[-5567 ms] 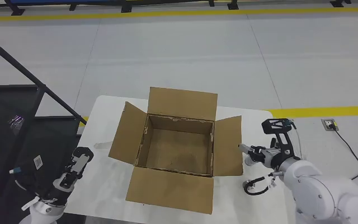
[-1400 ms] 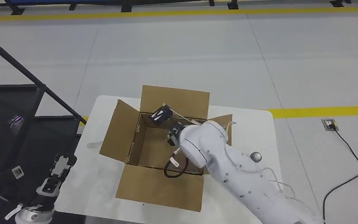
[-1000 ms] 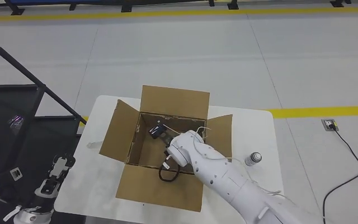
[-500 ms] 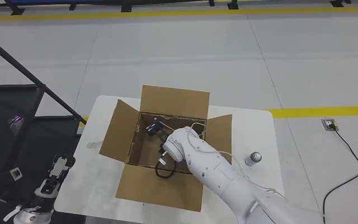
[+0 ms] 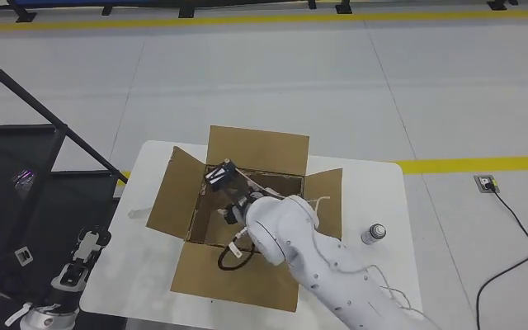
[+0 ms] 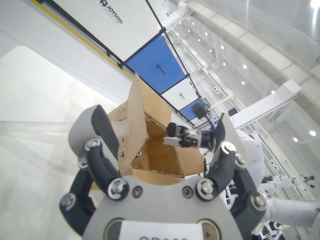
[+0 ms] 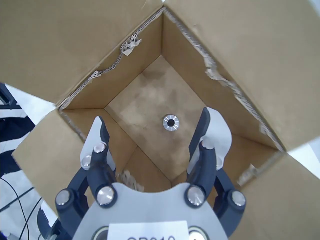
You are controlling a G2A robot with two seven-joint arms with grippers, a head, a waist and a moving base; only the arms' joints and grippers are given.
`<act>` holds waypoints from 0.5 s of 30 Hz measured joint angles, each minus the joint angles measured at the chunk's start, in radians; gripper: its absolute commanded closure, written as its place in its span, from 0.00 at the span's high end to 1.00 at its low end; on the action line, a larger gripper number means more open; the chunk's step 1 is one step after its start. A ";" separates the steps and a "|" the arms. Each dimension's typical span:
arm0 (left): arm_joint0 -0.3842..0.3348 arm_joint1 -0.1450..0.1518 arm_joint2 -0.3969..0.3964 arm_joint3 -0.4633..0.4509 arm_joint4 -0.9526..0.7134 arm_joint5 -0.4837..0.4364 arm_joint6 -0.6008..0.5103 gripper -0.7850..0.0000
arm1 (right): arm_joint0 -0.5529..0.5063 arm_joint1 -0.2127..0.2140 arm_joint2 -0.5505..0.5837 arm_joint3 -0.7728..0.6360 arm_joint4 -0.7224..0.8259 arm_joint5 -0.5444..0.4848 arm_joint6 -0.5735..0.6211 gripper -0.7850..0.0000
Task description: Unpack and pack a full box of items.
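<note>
The open cardboard box (image 5: 256,148) stands in the middle of the white table (image 5: 363,177), all flaps folded outward. My right gripper (image 5: 221,176) hangs open over the box's far left corner, holding nothing. In the right wrist view the right gripper (image 7: 153,126) looks straight down into the box (image 7: 75,26); a small round silver item (image 7: 171,122) with a dark centre rests on the box floor between the open fingers, well below them. My left gripper (image 6: 162,128) is open and holds nothing, low beside the table's near left edge (image 5: 89,242), facing the box (image 6: 160,151).
A small silver canister (image 5: 375,233) stands on the table right of the box. A black metal frame (image 5: 49,157) rises at the left beyond the table. The right arm spans the box's near right part.
The right arm swung from the table's right side over the box and dipped in. In the last half second its gripper rose toward the far left corner. The left arm kept still.
</note>
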 measured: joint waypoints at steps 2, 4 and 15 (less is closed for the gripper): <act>0.000 0.000 0.000 0.000 0.000 0.000 0.000 1.00 | -0.098 0.031 0.081 -0.196 -0.116 -0.019 0.070 0.94; 0.000 0.000 0.000 0.000 0.000 0.000 0.000 1.00 | -0.187 0.055 0.167 -0.365 -0.243 -0.036 0.134 0.95; 0.000 0.000 0.000 0.000 0.000 0.000 0.000 1.00 | -0.467 0.103 0.678 -0.557 -0.306 -0.137 0.307 1.00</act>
